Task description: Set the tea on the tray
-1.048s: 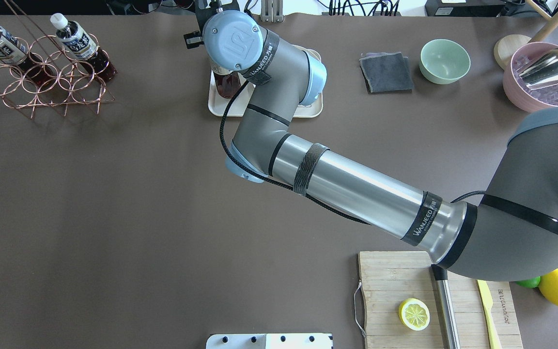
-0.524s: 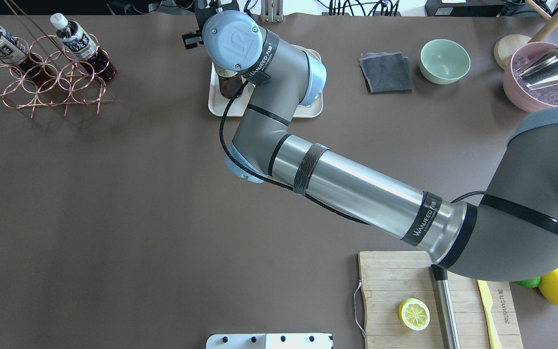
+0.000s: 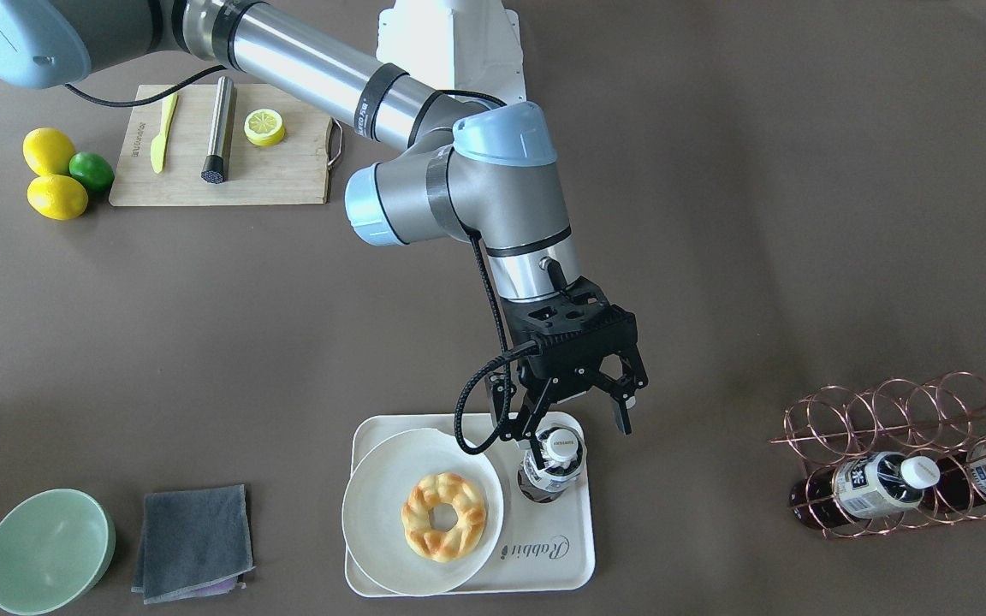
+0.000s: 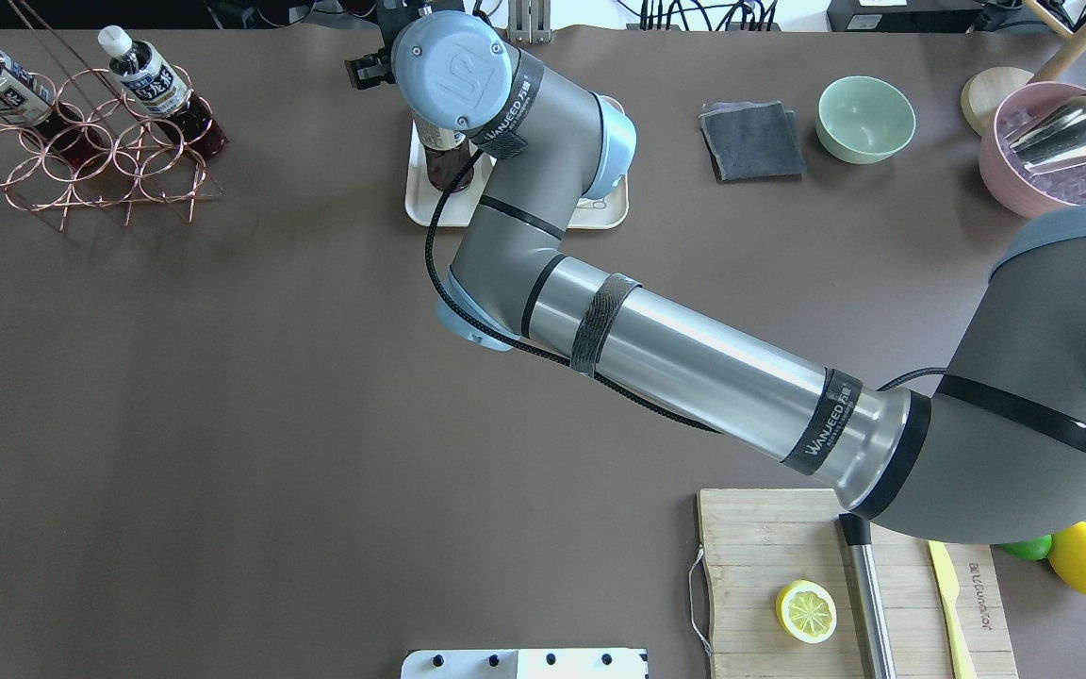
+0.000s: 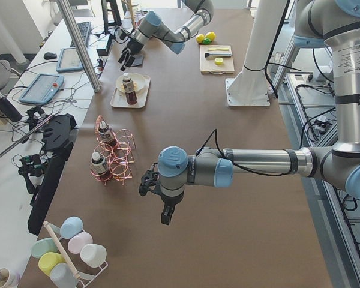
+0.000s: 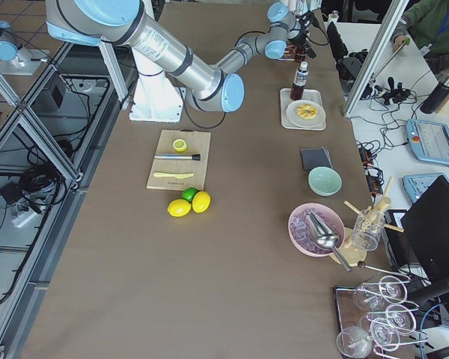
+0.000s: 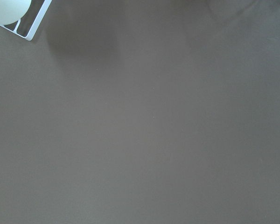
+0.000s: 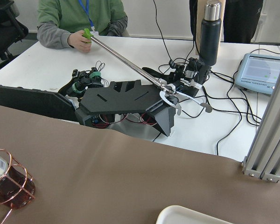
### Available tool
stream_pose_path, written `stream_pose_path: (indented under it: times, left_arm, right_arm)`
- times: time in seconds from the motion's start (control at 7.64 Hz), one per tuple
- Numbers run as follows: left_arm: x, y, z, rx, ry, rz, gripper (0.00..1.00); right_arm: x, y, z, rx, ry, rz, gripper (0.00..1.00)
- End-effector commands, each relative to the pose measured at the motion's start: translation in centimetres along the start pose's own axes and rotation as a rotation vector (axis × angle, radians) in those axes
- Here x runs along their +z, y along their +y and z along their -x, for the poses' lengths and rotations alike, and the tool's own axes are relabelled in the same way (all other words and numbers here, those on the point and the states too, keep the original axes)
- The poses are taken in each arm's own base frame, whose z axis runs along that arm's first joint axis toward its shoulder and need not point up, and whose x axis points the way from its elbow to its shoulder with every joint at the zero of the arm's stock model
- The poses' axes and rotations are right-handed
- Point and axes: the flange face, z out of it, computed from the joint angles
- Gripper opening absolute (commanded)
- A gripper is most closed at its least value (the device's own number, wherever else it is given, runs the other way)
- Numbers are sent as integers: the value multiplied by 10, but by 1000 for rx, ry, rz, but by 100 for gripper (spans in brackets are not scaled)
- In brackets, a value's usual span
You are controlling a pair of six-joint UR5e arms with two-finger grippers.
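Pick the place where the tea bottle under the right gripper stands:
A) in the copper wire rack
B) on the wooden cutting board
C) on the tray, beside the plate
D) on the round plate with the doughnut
C: in the front-facing view the tea stands upright on a bare part of the tray, next to the plate, with the right gripper open over it.

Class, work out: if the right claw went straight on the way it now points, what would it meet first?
Probably the black stand beyond the table's edge, not the tea, upright on the tray below the open right claw; depth is unclear, so it might miss.
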Motion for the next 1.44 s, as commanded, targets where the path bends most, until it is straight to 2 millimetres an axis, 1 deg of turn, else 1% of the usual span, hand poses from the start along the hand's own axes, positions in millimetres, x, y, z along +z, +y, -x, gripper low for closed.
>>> stream_pose_path:
  times: [0.0,0.13,0.26,0.39,0.52,0.65,0.79,0.92,1.05,1.18,1.31]
  left_arm:
    - [-14,1,1,-4,-7,-30,98]
    - [-18,-1,-2,2,-9,-36,98]
    - [-9,13,2,-18,-2,-15,98]
    - [-5,18,3,-31,3,0,98]
    - [-1,21,2,-44,41,3,98]
    - [1,27,2,-67,67,22,98]
    - [-2,27,-1,-57,68,12,98]
    - [-5,25,-3,-48,64,4,98]
    - [-5,25,-4,-50,66,5,98]
    - [-4,25,-5,-56,91,4,98]
    - [-4,25,-6,-58,109,1,98]
  right_arm:
    - [-62,-27,-44,40,5,163,99]
    - [-92,-19,-96,76,34,228,99]
    - [-127,-5,-180,134,82,307,99]
    - [-155,3,-264,198,107,382,99]
    - [-175,21,-343,207,124,441,99]
    - [-197,67,-420,211,161,496,100]
    - [-222,123,-514,170,207,576,100]
    - [-252,180,-595,119,255,651,100]
    - [-288,224,-656,172,327,693,100]
    - [-319,266,-698,205,419,723,100]
    - [-345,294,-728,116,453,763,100]
